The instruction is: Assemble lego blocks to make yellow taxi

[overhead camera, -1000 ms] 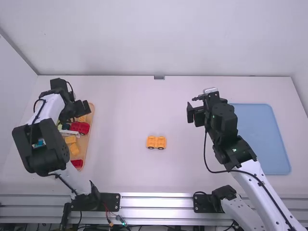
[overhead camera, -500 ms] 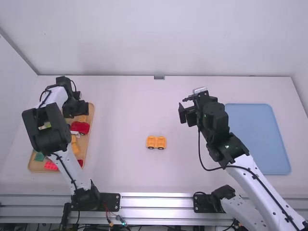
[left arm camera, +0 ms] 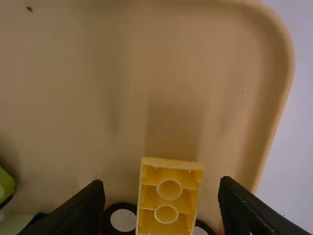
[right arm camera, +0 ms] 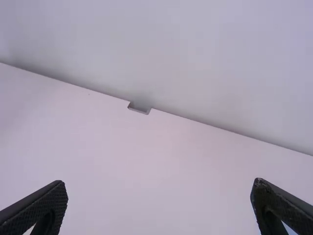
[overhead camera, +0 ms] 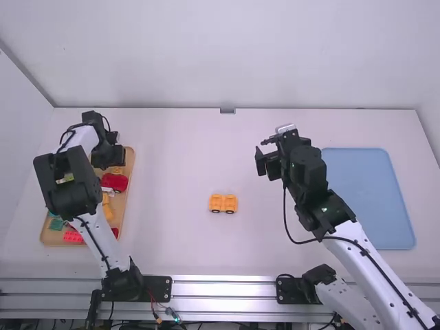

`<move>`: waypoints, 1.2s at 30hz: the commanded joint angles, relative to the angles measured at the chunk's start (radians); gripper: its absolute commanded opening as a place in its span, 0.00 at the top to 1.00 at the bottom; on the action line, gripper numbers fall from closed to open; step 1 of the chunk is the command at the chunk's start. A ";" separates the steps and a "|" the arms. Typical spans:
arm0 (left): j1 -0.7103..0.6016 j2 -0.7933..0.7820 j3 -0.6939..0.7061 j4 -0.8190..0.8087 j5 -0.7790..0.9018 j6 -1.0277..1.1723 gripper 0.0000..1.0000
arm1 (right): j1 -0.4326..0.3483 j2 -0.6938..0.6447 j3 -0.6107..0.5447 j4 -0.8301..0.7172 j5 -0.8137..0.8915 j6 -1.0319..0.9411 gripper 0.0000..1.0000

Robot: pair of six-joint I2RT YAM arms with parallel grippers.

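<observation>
Left claw (overhead camera: 108, 163) spread above a yellow block (left arm camera: 167, 201), right claw (overhead camera: 265, 165) also spread.

From high up, roughly above both arms' bases, we look forward and down over the table (overhead camera: 172, 172). By the left wrist, we peer closely into the tray's (left arm camera: 286, 73) far right corner, which the high view shares. By the right, we face the far wall (right arm camera: 195, 49), sharing its grey bracket (right arm camera: 139, 108) with the high view.

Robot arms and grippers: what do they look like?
The left arm and right arm have white links, black joints and thin black cables. The left gripper and right gripper are black, each with two blunt-tipped fingers.
</observation>
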 commanded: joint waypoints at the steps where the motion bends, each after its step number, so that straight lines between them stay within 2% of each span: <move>1: 0.009 0.014 -0.031 0.000 -0.005 0.013 0.39 | 0.003 -0.007 0.039 0.003 -0.001 0.003 0.01; 10: 0.011 0.014 -0.061 0.048 0.003 0.009 0.44 | 0.003 -0.007 0.039 0.004 0.000 0.003 0.01; 14: 0.007 0.014 -0.075 0.055 0.026 0.007 0.52 | 0.003 -0.007 0.039 0.003 -0.001 0.003 0.01; 26: 0.006 0.014 -0.102 0.096 0.022 0.003 0.55 | 0.003 -0.007 0.039 0.003 -0.001 0.003 0.01; 34: 0.011 0.014 -0.108 0.096 0.022 0.003 0.64 | 0.003 -0.007 0.039 0.003 -0.001 0.003 0.01; 36: 0.011 0.014 -0.105 0.091 0.023 0.002 0.69 | 0.003 -0.007 0.039 0.003 -0.001 0.003 0.01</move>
